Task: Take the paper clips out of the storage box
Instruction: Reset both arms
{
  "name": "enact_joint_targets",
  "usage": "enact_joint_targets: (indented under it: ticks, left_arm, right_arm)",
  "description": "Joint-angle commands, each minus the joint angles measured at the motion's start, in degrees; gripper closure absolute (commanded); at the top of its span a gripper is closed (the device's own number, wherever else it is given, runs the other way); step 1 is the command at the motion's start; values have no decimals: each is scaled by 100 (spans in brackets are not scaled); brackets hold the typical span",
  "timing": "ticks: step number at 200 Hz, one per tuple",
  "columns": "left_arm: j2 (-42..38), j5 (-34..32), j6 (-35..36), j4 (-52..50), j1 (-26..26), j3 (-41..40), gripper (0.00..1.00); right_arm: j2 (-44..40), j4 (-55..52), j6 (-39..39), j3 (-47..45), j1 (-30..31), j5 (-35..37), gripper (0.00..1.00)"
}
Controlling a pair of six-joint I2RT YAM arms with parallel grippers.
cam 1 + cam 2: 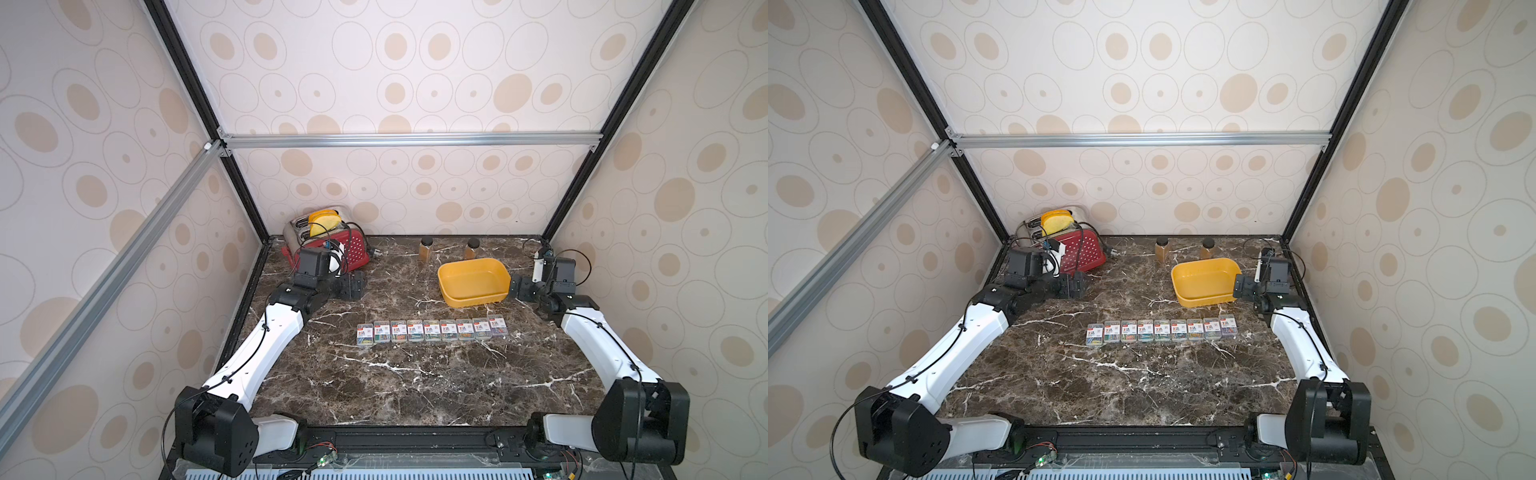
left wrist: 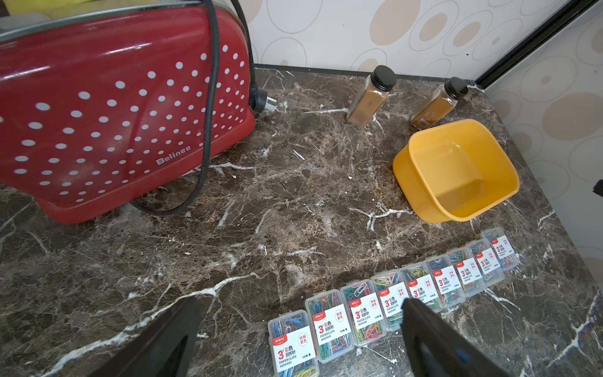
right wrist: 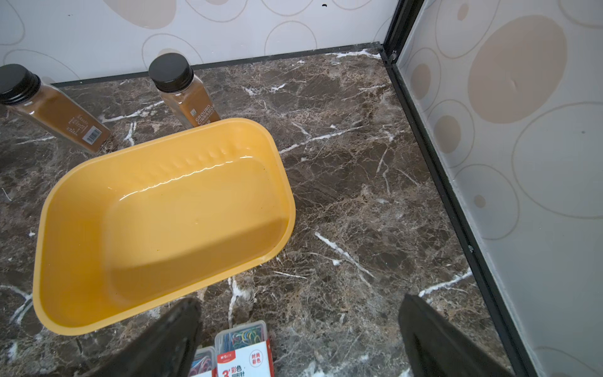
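Observation:
Several clear cases of paper clips (image 1: 432, 331) (image 1: 1162, 331) lie side by side in one row on the marble table, in front of the storage box. That box (image 1: 478, 300) (image 1: 1208, 300) is a yellow tray with nothing in it, as the right wrist view (image 3: 195, 212) shows. My left gripper (image 1: 358, 286) (image 2: 300, 305) is open and holds nothing, hovering left of the row by the toaster. My right gripper (image 1: 519, 287) (image 3: 298, 302) is open and holds nothing, just right of the box. The cases also show in the wrist views (image 2: 331, 326) (image 3: 243, 349).
A red dotted toaster (image 1: 332, 245) (image 2: 114, 114) with a black cord stands at the back left. Two brown black-capped bottles (image 1: 426, 249) (image 1: 472, 248) stand behind the box. Patterned walls close the table at the back and both sides.

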Motion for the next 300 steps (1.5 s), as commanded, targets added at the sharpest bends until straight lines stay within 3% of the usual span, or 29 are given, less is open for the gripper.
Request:
enact_joint_targets:
  ticks: [1, 152, 268, 300]
  left_arm:
    - [-113, -188, -51, 230, 48, -71, 1]
    - [-410, -565, -243, 1102, 124, -934, 1]
    - [-368, -773, -194, 1694, 302, -1303, 1]
    - [-333, -775, -243, 1906, 497, -1415, 1]
  right_arm:
    - [-237, 488, 148, -290, 16, 152, 0]
    - [-277, 709, 216, -555, 20, 351, 0]
    - [-173, 1768, 19, -1134, 22, 265, 0]
    - [-89, 2108, -77, -1233, 9, 551, 0]
